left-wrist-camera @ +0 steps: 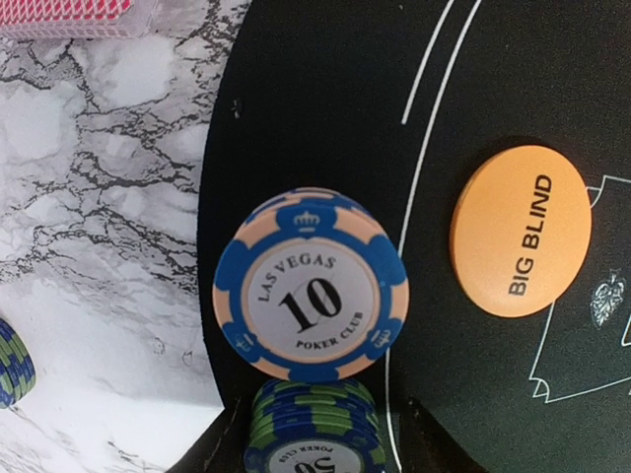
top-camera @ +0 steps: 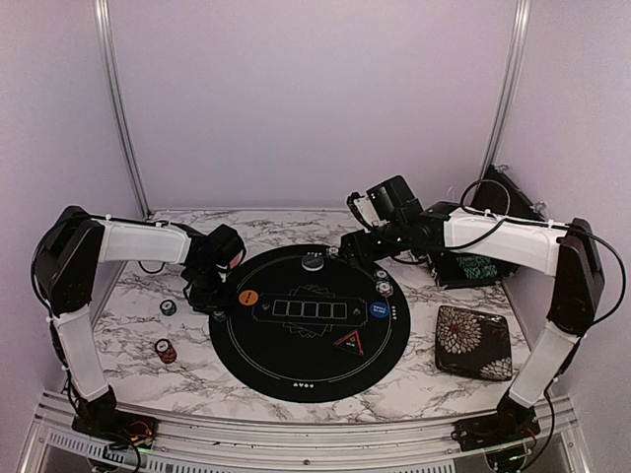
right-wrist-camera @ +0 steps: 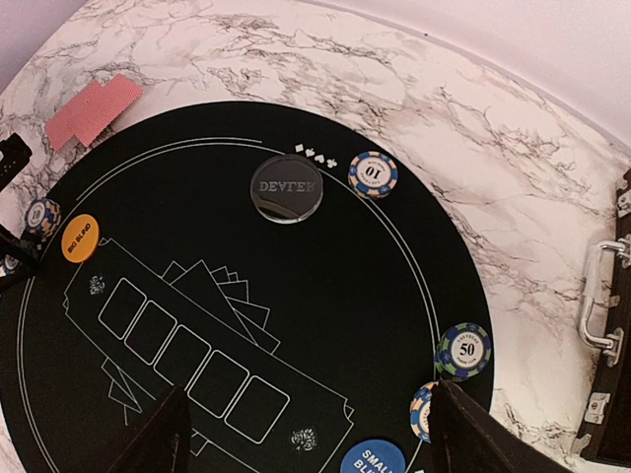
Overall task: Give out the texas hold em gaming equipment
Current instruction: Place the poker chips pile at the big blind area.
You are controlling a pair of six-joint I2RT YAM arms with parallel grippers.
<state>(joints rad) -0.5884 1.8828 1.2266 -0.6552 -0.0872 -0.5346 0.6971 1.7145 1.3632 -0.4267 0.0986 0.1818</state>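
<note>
Item: green-and-blue chip stack [left-wrist-camera: 314,434], round, ridged at the edge, with a printed paper centre. It sits just inside the left rim of the mat [top-camera: 296,370] between the left fingers [left-wrist-camera: 209,455]. The fingers flank it closely, and whether they pinch it or stand just off it cannot be told. Just beyond it lies a blue-and-peach chip [left-wrist-camera: 311,301] marked 10, glossy with moulded edge stripes, also on the mat beside the rim. Near that is a smooth, flat orange button [left-wrist-camera: 521,232] lettered BIG BLIND. Pink-backed cards [right-wrist-camera: 94,110] lie off the mat on the tabletop [top-camera: 133,330], thin, crosshatched and slightly fanned. Across the mat are a clear dealer disc [right-wrist-camera: 286,187], more striped chips [right-wrist-camera: 463,352], a blue button [right-wrist-camera: 373,461] and a red-outlined triangle marker [top-camera: 352,342]. The right fingers [right-wrist-camera: 163,439] hang spread wide over the mat, holding nothing. The mat is matt black fabric with white lines, the tabletop is slick marble print, and the floral case [top-camera: 473,342] lies well apart on the right. Risks, as judged: a finger dragging on the ridged edge while parting could shear the stack and spill its chips. The stack could tip at the rim, where the mat steps down to the tabletop. A careless retreat could knock the neighbouring chip or button.
</note>
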